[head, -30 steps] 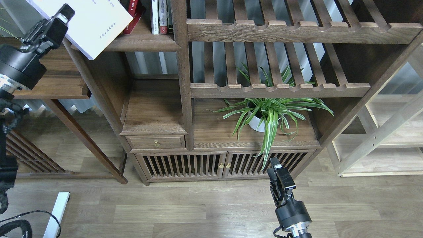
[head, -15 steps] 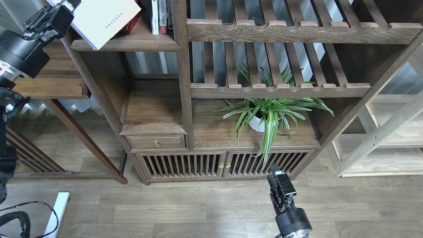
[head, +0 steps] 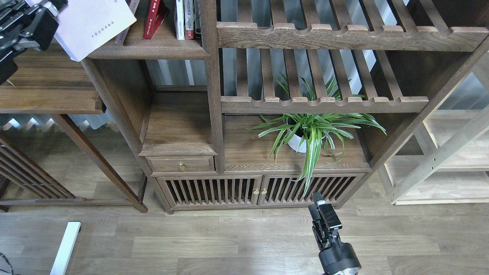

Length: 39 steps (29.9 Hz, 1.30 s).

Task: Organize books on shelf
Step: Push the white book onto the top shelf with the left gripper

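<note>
Left gripper (head: 51, 5) is sitting at the top-left corner, fingers clenched on the upper-left edge of the pale book (head: 91, 26). The book is tilting, lower corner hanging out past the shelf's (head: 153, 51) front-left edge, right part lying over the shelf board. Small dark print is showing on its cover. Behind it on the shelf a maroon book (head: 154, 17) is leaning right, and slim white- and red-spined volumes (head: 184, 19) are standing upright against the bookcase post (head: 210, 76).

Right gripper (head: 321, 206) is hovering low over the floor (head: 229, 240) in front of the cabinet doors (head: 259, 191), well apart from the books. Its fingers are showing edge-on and dark, so I cannot tell whether they're released or closed; nothing visible between them.

A spider plant (head: 313, 130) in a white pot is sitting on the lower board under the slatted racks (head: 324, 105).
</note>
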Each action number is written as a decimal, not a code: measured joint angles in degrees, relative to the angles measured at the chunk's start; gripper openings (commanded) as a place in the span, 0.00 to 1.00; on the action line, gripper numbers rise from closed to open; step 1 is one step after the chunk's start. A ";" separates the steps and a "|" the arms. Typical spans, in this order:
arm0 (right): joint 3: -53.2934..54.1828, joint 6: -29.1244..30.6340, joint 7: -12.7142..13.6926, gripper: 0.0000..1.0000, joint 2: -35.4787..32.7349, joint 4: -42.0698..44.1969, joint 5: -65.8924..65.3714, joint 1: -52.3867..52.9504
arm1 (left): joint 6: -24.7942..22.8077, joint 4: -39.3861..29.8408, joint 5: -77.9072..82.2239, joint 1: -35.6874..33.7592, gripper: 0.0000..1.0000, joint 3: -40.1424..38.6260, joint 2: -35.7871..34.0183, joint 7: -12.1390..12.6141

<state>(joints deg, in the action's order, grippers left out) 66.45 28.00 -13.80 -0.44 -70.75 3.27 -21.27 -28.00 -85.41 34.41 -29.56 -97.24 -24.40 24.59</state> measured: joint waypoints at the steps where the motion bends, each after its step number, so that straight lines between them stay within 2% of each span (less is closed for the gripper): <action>1: 0.00 0.00 0.00 0.67 0.00 -0.02 -0.01 0.00 | 0.00 -0.04 0.57 0.00 0.00 0.02 -0.01 0.01; 28: -0.71 0.00 0.00 0.67 -0.30 -1.00 -0.06 -0.50 | 0.00 1.26 2.57 -1.36 0.01 0.38 -2.46 1.16; 39: -0.55 0.00 0.01 0.67 -0.41 -1.32 -0.11 -0.79 | -0.01 0.58 0.28 -0.66 0.01 -2.19 -4.38 1.51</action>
<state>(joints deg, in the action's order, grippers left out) 65.90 28.00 -13.80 -0.85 -72.07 3.16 -22.06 -28.01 -84.83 34.69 -30.23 -99.44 -28.77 26.10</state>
